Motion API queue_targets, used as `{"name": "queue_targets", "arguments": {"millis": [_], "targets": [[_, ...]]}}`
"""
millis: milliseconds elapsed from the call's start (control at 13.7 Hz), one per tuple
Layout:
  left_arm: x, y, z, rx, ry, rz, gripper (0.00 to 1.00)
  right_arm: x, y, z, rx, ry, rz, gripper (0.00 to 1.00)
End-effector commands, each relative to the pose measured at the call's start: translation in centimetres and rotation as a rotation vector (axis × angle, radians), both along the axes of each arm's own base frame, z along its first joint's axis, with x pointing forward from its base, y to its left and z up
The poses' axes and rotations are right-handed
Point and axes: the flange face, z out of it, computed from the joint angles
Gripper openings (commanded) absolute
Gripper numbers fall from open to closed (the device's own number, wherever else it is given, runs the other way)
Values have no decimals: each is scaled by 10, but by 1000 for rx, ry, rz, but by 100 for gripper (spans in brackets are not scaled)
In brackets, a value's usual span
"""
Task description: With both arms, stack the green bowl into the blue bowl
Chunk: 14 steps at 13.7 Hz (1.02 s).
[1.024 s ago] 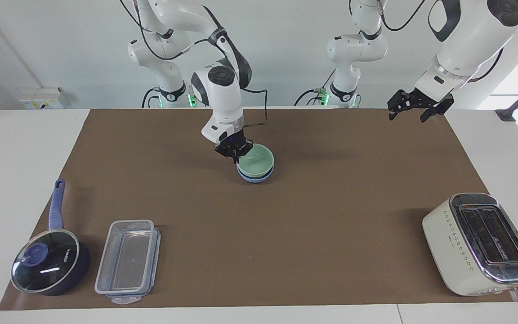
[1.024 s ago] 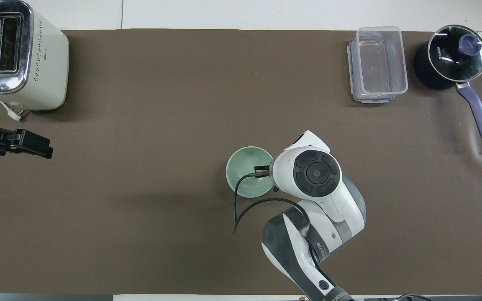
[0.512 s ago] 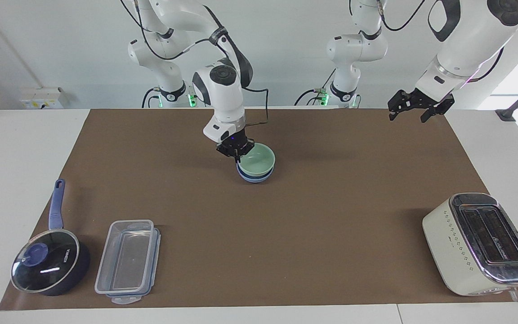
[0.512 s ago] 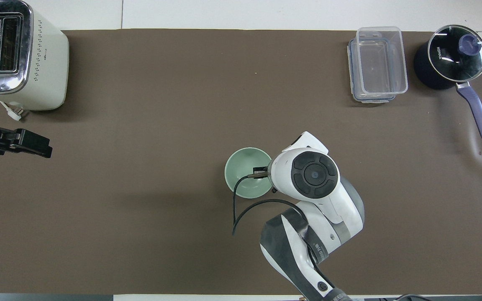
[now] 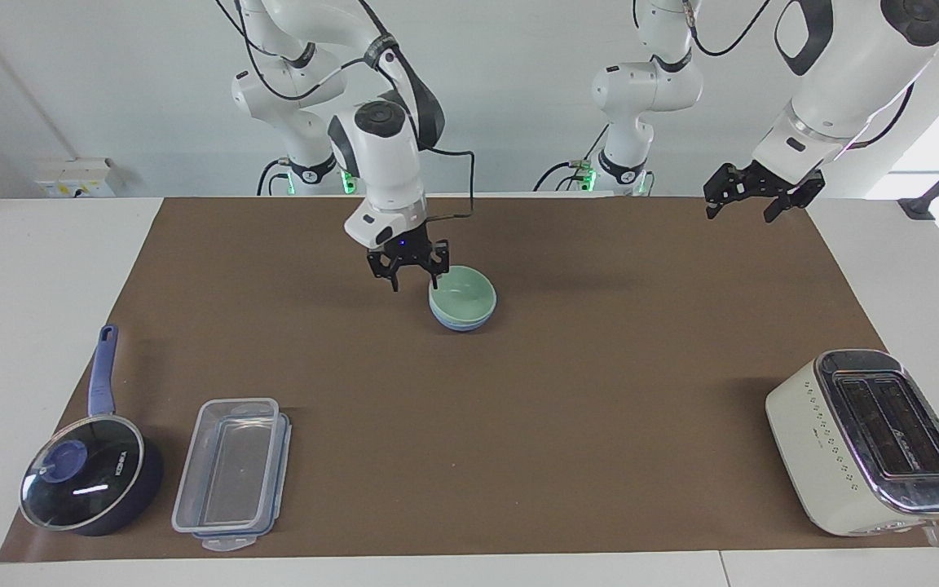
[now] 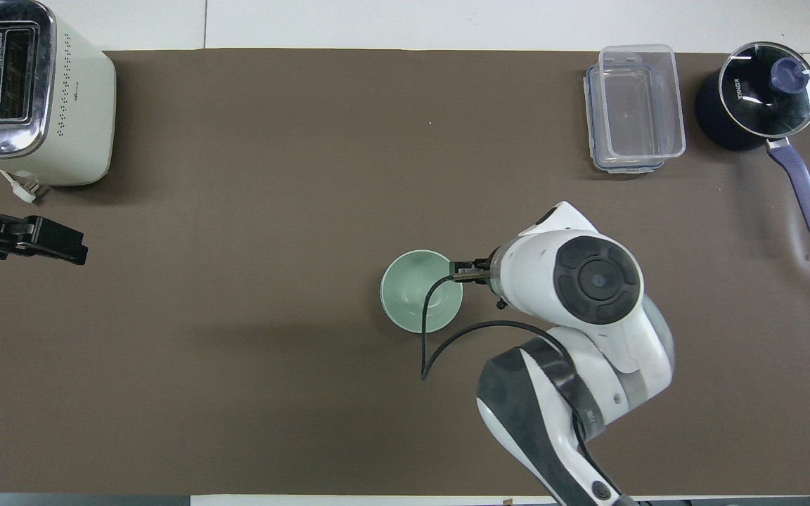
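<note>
The green bowl (image 5: 463, 289) sits nested in the blue bowl (image 5: 461, 324) on the brown mat, in the middle of the table near the robots. Only the blue bowl's lower band shows under the green rim. In the overhead view the green bowl (image 6: 415, 284) hides the blue bowl. My right gripper (image 5: 414, 281) is open and empty, raised just off the green bowl's rim, toward the right arm's end. My left gripper (image 5: 738, 208) is open and empty, and waits in the air over the mat's edge at the left arm's end (image 6: 46, 242).
A cream toaster (image 5: 869, 440) stands far from the robots at the left arm's end. A clear lidded container (image 5: 233, 473) and a dark blue saucepan with a glass lid (image 5: 86, 477) stand far from the robots at the right arm's end.
My right gripper has let go of the green bowl's rim, opened, risen and moved toward the right arm's end. The green bowl has settled lower in the blue bowl. The left arm has not moved.
</note>
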Motion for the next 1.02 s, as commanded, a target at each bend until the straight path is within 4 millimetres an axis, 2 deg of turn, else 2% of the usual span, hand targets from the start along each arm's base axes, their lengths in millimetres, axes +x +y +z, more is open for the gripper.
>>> {"name": "queue_targets", "arguments": {"millis": [0,146,585,951], "targets": [[-5,2,2,29,-18,-12,100,-1,-58,36,-21,3,15,100],[-6,2,3,27,-20,-11,100,2,-101,55,-38,20,15,100],[-7,4,2,28,-12,-5,100,31,-180,114,-44,45,-94,100],[-7,4,2,28,-12,-5,100,50,-217,138,-36,61,-165,100]]}}
